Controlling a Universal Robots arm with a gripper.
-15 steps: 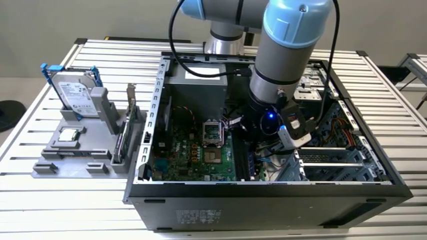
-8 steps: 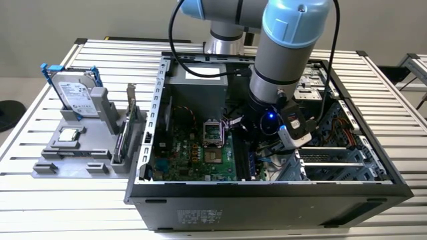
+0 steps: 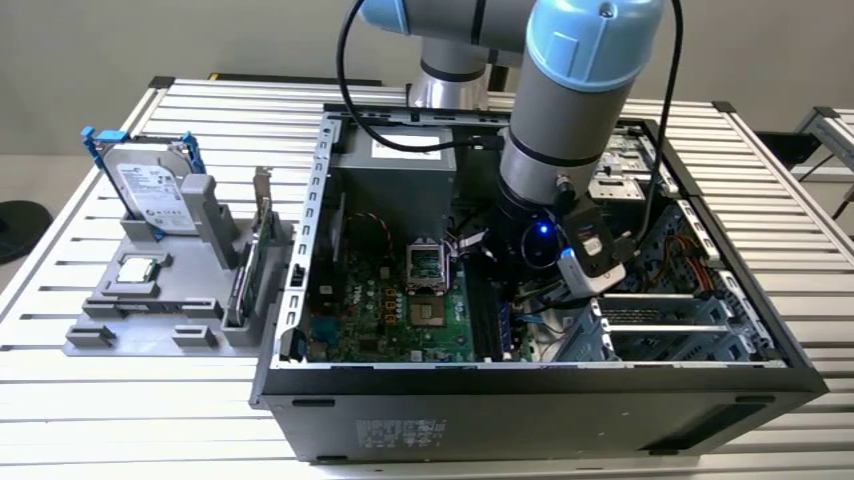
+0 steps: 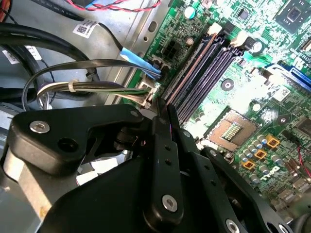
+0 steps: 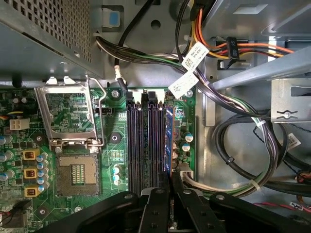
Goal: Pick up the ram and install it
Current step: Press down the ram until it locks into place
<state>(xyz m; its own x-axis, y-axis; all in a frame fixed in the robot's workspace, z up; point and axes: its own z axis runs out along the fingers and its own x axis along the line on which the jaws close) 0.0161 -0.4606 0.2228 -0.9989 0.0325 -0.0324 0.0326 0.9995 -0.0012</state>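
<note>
With my pincer closed edge-on around the ram, I see its long axis lying along the memory slots just underneath.

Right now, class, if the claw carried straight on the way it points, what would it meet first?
Probably the memory slots on the motherboard, just beyond the claw; the ram appears to stand there already, though depth is unclear.
</note>
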